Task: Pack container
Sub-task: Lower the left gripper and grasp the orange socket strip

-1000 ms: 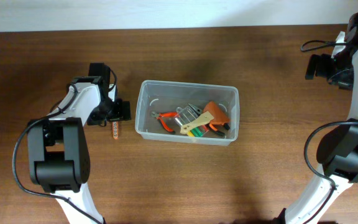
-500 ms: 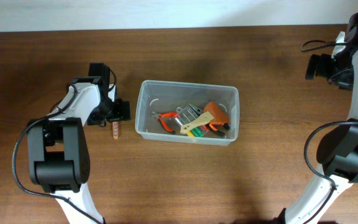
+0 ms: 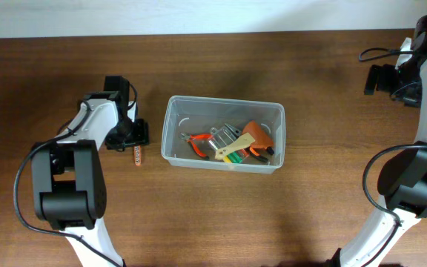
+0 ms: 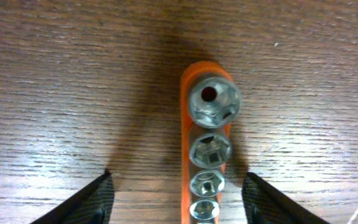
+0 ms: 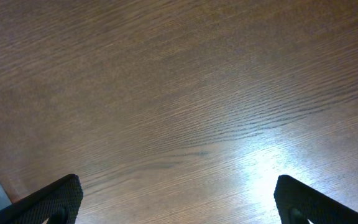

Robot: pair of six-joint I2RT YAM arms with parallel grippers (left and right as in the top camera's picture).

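Container (image 3: 224, 101) at table centre, tools (image 3: 232, 144) already inside. At its 9 o'clock, outside, lies the socket rail (image 3: 136, 154). My left claw (image 3: 135, 135) has edged toward 9 o'clock and now straddles the rail, spread wide, so pickup looks next. My right claw (image 3: 380, 78), also spread, idles at 2 o'clock.

The container (image 3: 170, 137) sits at the middle of the desk (image 3: 288, 215), with a heap of hand tools (image 3: 232, 144) inside it. Just left of it, apart from its wall, a socket rail (image 3: 136, 155) lies on the desk between the spread jaws of the left gripper (image 3: 134, 135). The right gripper (image 3: 376, 78) hangs at the far right, well apart from the container.
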